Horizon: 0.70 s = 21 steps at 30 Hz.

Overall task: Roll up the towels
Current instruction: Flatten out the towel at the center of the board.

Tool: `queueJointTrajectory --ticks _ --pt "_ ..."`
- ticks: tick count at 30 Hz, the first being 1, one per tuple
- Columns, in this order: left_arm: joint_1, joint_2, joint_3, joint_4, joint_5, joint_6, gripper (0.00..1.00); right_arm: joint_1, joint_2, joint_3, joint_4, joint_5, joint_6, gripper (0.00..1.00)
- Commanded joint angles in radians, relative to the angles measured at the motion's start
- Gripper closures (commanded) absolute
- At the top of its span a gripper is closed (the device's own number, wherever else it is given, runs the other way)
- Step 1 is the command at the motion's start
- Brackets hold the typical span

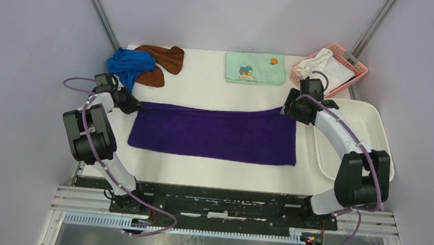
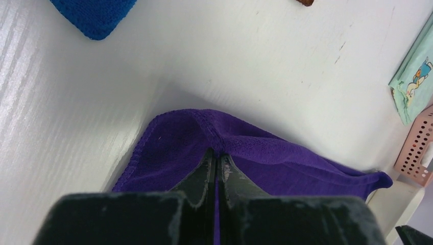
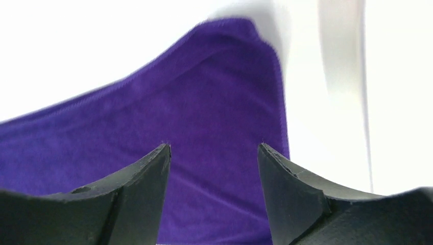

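The dark purple towel [image 1: 214, 134] lies spread flat across the middle of the table. My left gripper [image 1: 133, 105] is shut on its far left corner; in the left wrist view the cloth [image 2: 286, 163] bunches up at the closed fingertips [image 2: 217, 158]. My right gripper [image 1: 289, 107] is open over the far right corner. In the right wrist view the purple cloth [image 3: 178, 112] shows between its spread fingers [image 3: 214, 150], which hold nothing. The royal blue towel [image 1: 128, 63] and the rust-brown towel [image 1: 164, 57] lie crumpled together at the back left.
A pale green cartoon-print towel [image 1: 254, 68] lies folded at the back centre. A pink basket [image 1: 353, 66] holding a white cloth [image 1: 324, 66] stands at the back right. A white tray [image 1: 384, 138] sits along the right edge, under the right arm.
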Motion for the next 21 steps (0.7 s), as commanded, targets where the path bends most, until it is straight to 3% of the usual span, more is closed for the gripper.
queueJointTrajectory --ticks 1,4,8,14,21 --pt "-0.002 -0.011 0.038 -0.022 -0.009 0.051 0.97 -0.006 0.113 0.158 -0.041 0.179 0.042 0.29" --pt "-0.002 -0.009 0.040 -0.025 -0.007 0.049 0.97 -0.005 0.211 0.259 -0.091 0.194 -0.001 0.30" --pt "-0.003 -0.006 0.041 -0.029 -0.013 0.048 0.97 -0.008 0.301 0.352 -0.100 0.132 -0.207 0.30" --pt "-0.002 0.013 0.056 -0.052 -0.022 0.045 0.97 -0.042 0.389 0.431 -0.124 -0.040 -0.493 0.31" --pt "-0.002 0.017 0.060 -0.060 -0.024 0.045 0.97 -0.096 0.523 0.564 -0.228 -0.172 -0.684 0.32"
